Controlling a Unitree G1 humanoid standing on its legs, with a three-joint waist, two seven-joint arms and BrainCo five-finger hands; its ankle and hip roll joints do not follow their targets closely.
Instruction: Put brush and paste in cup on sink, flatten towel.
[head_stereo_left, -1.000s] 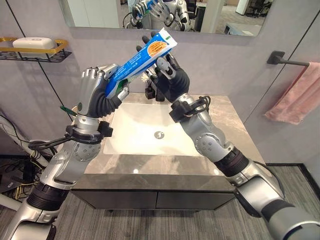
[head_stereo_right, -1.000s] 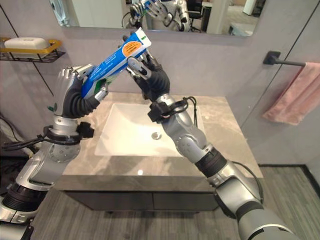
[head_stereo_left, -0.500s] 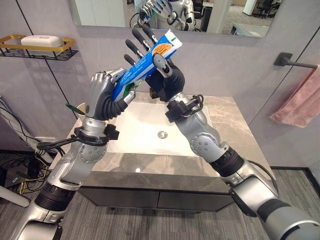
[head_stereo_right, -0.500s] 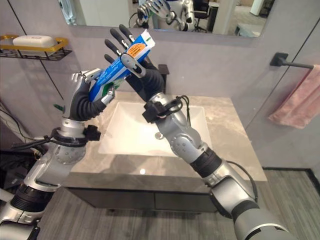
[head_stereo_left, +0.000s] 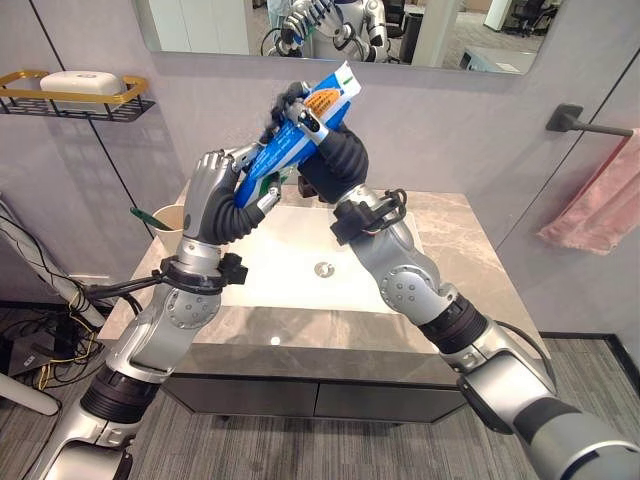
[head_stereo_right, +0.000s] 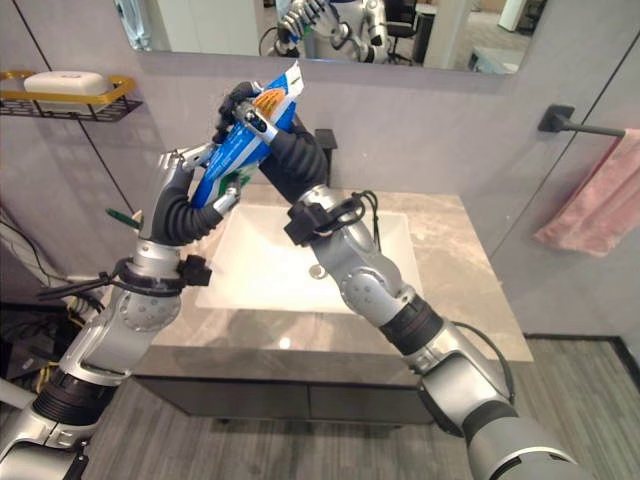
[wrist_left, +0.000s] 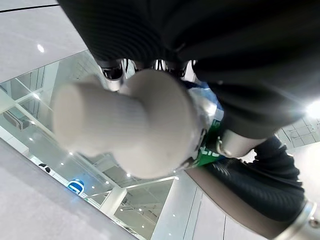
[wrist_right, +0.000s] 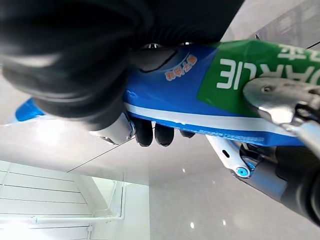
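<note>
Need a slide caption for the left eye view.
Both robot hands, left and right, grip the toothpaste tube above the sink.

Very close up, the white cap (wrist_left: 125, 127) of the toothpaste tube (wrist_left: 212, 112) points straight at the camera, big and blurred. Behind it a sliver of the tube's blue and green body shows. Left hand (wrist_left: 235, 145) wraps the tube, dark ribbed cover across the frame, silver fingers (wrist_left: 114, 72) curled beside the cap. Mirror (wrist_left: 65, 165) and grey wall (wrist_left: 30, 30) lie beyond.
</note>
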